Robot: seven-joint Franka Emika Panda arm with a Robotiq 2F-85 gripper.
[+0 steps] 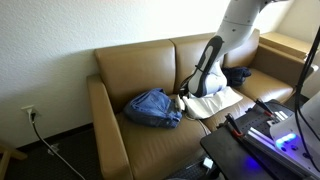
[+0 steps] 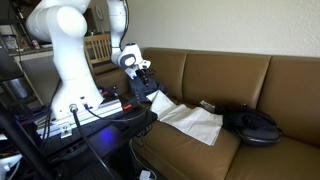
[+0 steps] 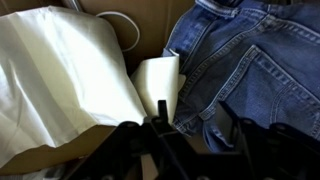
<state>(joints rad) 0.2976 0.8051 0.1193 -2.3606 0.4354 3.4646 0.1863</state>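
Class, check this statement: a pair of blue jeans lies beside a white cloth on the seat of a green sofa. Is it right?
Not quite. The sofa is brown, not green, as both exterior views show. The rest stands: the blue jeans lie beside the white cloth on its seat.

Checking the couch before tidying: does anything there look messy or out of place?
Yes. The blue jeans lie crumpled in a heap on the couch seat, and the white cloth beside them is rumpled, with one edge curled up.
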